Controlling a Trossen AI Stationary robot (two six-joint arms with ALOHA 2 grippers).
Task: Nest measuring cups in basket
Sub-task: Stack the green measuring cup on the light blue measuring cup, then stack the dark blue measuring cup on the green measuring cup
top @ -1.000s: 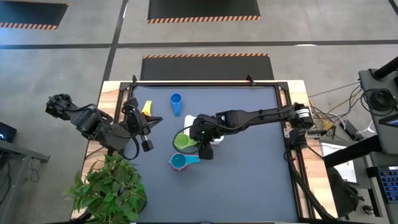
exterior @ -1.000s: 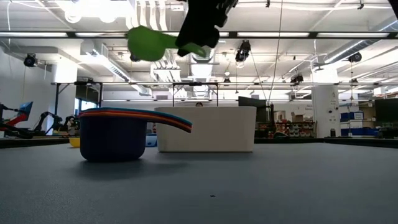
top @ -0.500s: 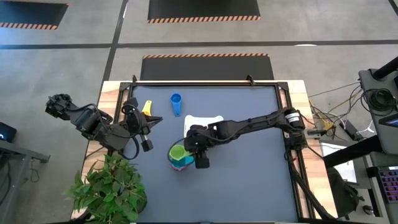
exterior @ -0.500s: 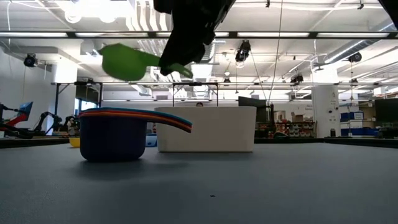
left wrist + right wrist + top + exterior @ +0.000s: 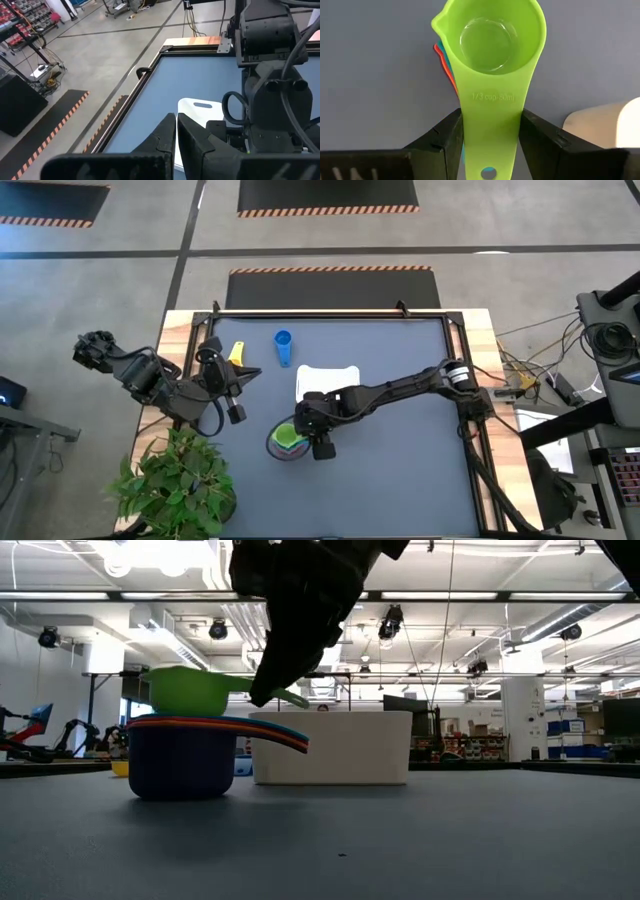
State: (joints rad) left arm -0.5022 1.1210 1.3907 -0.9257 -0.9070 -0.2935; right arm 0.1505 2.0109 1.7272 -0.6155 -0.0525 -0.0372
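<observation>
Right gripper (image 5: 490,145) clenched on handle of lime green cup (image 5: 492,60), held just above the nested stack (image 5: 185,755) on the surface beside the white basket (image 5: 328,376). Handle reads "1/3 cup 80ml". Stack mostly hidden beneath it. Left gripper (image 5: 176,137) clenched, empty, at surface's left edge.

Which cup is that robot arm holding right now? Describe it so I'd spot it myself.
Start at the white basket mid-table, then look just in front of it to the stack of nested cups. The right gripper holds the green cup by its handle directly above that stack. It is the only lime-green one, marked 1/3 cup.
</observation>
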